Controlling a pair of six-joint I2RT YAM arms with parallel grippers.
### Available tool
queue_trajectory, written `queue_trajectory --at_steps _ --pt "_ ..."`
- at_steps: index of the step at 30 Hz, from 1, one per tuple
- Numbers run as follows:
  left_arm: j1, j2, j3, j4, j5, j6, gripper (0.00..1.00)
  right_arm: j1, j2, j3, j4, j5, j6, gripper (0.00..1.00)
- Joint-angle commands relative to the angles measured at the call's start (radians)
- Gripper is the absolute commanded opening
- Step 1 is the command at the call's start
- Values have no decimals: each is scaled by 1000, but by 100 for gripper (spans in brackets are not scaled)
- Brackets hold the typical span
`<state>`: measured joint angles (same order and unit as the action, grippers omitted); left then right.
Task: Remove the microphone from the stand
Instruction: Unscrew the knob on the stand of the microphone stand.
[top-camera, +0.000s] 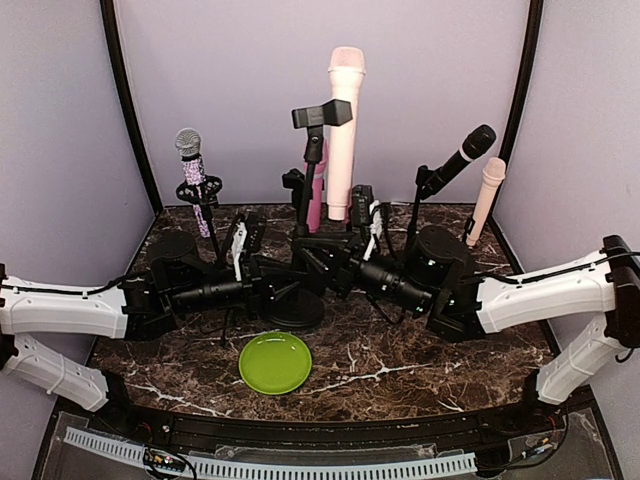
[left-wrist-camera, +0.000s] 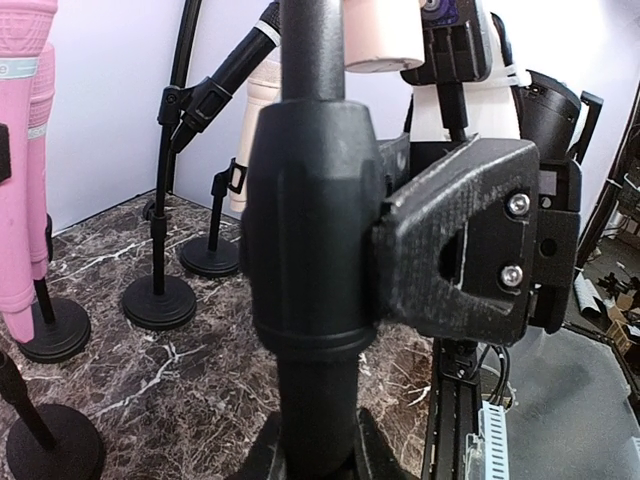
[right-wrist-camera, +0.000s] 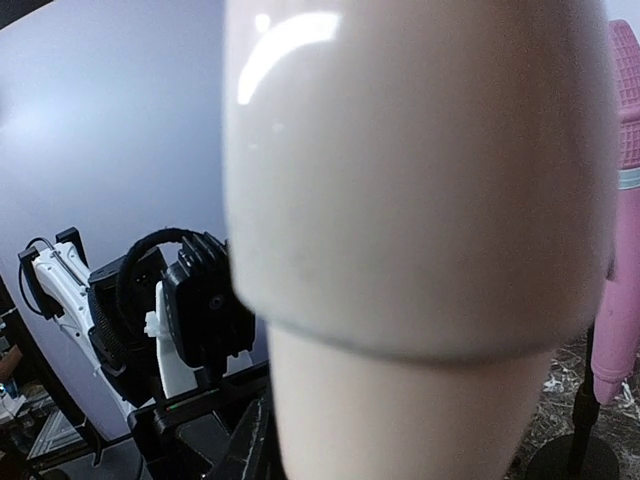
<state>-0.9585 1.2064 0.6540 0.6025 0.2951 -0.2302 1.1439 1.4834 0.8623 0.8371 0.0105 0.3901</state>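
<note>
A tall pale pink microphone (top-camera: 345, 130) stands upright against the black clip (top-camera: 320, 113) at the top of the centre stand (top-camera: 305, 220). My right gripper (top-camera: 354, 216) is closed on the stand's pole, below the microphone. In the right wrist view the microphone (right-wrist-camera: 420, 200) fills the frame, with one finger (right-wrist-camera: 245, 440) partly showing behind it at the lower left and the other hidden. My left gripper (top-camera: 288, 262) is shut on the stand's pole. In the left wrist view the pole (left-wrist-camera: 315, 250) sits between my fingertips at the bottom edge, and the microphone's lower end (left-wrist-camera: 380, 35) hangs free at the top.
A green plate (top-camera: 275, 361) lies in front of the stand's round base (top-camera: 292, 310). Other stands hold a glittery microphone (top-camera: 190, 150) at the left, a magenta one (top-camera: 315, 200) behind centre, a black one (top-camera: 460, 160) and a small pink one (top-camera: 487, 195) at the right.
</note>
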Motion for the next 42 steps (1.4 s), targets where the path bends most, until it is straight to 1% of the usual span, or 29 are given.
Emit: queue_trajectory --at_steps 1,6,12,19,23,26,29,34,37,40,42 --pt "-5 -11 55 120 135 5 0 -53 -47 -30 156 -168 60 5" --pt "-5 -5 79 131 232 -21 0 -124 -46 -30 249 -401 177 3" --pt "-6 13 114 132 350 -40 0 -144 -44 37 187 -606 201 3" --pt "-8 41 128 154 426 -70 0 -147 -7 85 192 -757 245 3" --pt "-9 43 127 159 427 -69 0 -150 15 102 208 -821 276 3" --pt "-10 35 117 158 403 -66 0 -153 20 100 212 -829 286 3" --pt "-11 25 109 155 370 -54 0 -164 11 82 221 -803 284 4" --pt "-11 -6 85 143 300 -23 0 -180 -14 48 221 -721 270 10" --pt "-11 -23 72 139 245 -13 0 -181 -29 23 192 -637 244 16" --pt "-11 -44 56 121 166 -11 0 -181 -49 -12 188 -556 216 28" --pt "-11 -60 44 110 78 -6 0 -180 -57 -30 167 -514 197 35"
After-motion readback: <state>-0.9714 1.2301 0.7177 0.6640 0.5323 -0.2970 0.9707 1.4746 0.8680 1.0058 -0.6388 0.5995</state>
